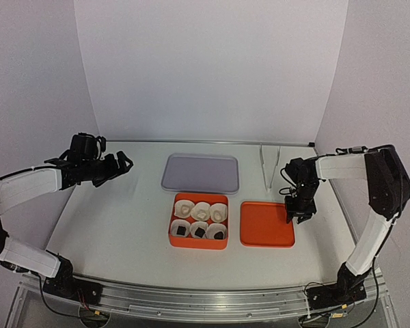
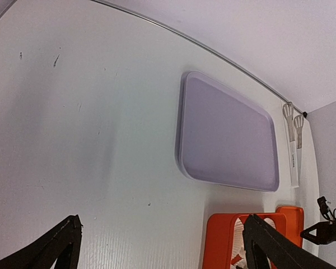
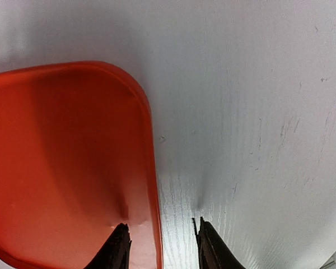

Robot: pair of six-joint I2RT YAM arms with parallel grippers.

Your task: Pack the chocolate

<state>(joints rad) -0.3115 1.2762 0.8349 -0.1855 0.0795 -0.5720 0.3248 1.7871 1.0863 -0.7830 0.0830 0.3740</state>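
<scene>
The chocolate (image 1: 199, 232) sits in white paper cups (image 1: 201, 210) inside the orange box (image 1: 198, 244) at the middle of the surface (image 1: 123, 225) — dark pieces show in the near row. At the box's 3 o'clock lies the orange lid (image 1: 263, 225); the right hand (image 1: 297, 217), fingers parted, straddles its right rim, while the left hand (image 1: 126, 164) hangs released at 9 o'clock.

This is a robotics lab: a white bench (image 1: 116, 225) boxed by plain panels (image 1: 212, 68), left arm (image 1: 27, 188) and right arm (image 1: 342, 166) bolted to a metal rail (image 1: 191, 295) at bottom.

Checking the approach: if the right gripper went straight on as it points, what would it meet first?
Probably the right edge of the orange lid, which the right gripper straddles, open; then the table. Depth is unclear.
</scene>
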